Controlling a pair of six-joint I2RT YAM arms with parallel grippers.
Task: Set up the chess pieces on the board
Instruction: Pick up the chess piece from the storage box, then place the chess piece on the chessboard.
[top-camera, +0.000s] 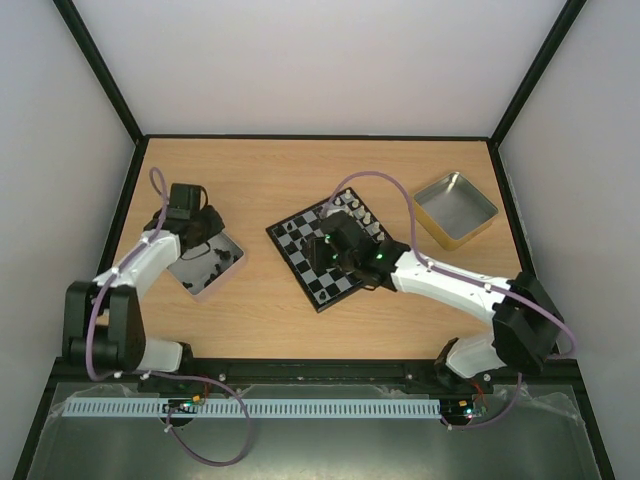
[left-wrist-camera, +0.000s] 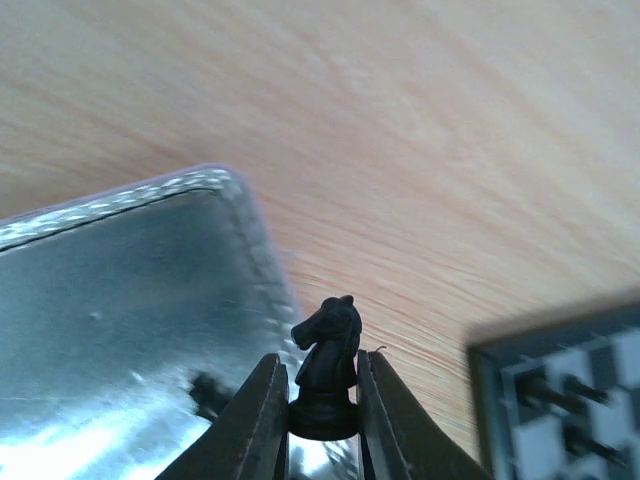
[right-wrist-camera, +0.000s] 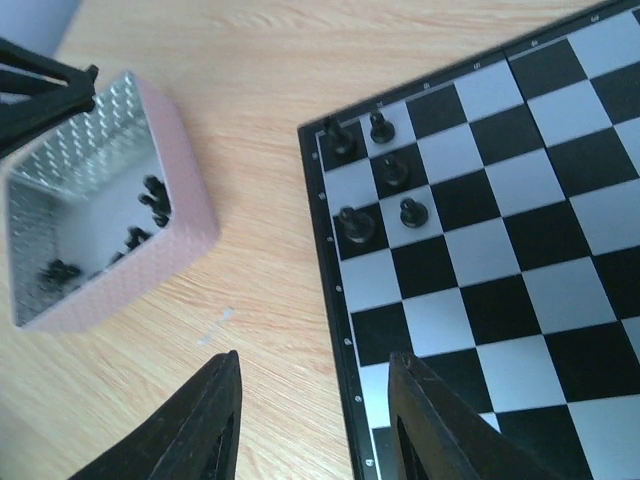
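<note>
My left gripper (left-wrist-camera: 320, 358) is shut on a black knight (left-wrist-camera: 328, 338), held upright by its base just above the rim of a metal tin (left-wrist-camera: 120, 280). In the top view the left gripper (top-camera: 203, 237) hangs over that tin (top-camera: 226, 262), left of the board (top-camera: 296, 262). My right gripper (right-wrist-camera: 315, 357) is open and holds nothing, astride the board's (right-wrist-camera: 520, 200) left rim. Several black pieces (right-wrist-camera: 355, 225) stand in the board's left corner. Silvery-white pieces (top-camera: 352, 204) line its far edge. More black pieces (right-wrist-camera: 150, 200) lie in the tin (right-wrist-camera: 160, 255).
A second metal tin (top-camera: 455, 208) sits at the back right with nothing showing in it. Black-framed walls enclose the wooden table (top-camera: 250, 190) on three sides. The right arm (top-camera: 450, 285) reaches across the table's right half to the board.
</note>
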